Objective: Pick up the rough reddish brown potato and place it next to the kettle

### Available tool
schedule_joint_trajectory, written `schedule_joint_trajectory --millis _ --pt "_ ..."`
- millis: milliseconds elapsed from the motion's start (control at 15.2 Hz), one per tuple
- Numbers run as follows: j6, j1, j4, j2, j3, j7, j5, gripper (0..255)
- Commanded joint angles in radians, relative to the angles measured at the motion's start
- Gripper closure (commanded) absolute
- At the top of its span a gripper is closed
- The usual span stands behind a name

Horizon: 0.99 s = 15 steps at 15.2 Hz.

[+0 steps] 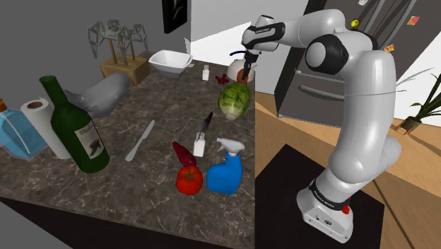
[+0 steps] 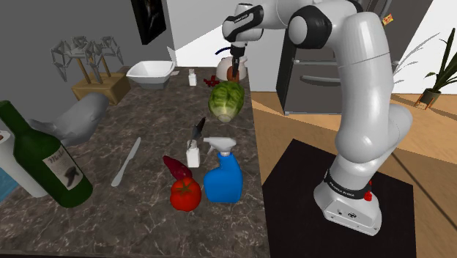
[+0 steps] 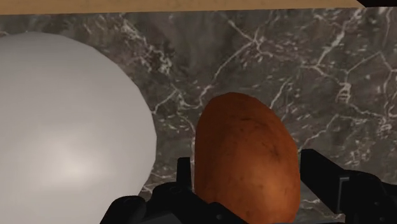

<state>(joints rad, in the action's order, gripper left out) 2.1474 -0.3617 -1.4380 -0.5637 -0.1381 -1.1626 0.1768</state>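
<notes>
Clasping potato, gripper largely cut off; kettle cropped beside

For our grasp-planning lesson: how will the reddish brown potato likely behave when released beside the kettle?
The potato is rounded and egg-shaped, so it may roll or topple if let go upright. It looks solid, probably stiff under the tool. Its matte, speckled skin should resist slipping.
</notes>
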Motion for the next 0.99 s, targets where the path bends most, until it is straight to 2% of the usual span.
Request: schedule_joint_trajectory --millis 0,528,594,924 --pt "0.026 -0.004 -0.021 -0.028 0.0 -0.006 0.002 255" --pt "0.026 -0.004 -0.021 -0.028 0.0 -0.006 0.002 255" --pt "0.025 -0.005 -0.021 -0.027 0.0 -0.007 0.002 0" --pt "0.026 -0.004 -0.021 -0.028 0.0 -0.006 0.002 0"
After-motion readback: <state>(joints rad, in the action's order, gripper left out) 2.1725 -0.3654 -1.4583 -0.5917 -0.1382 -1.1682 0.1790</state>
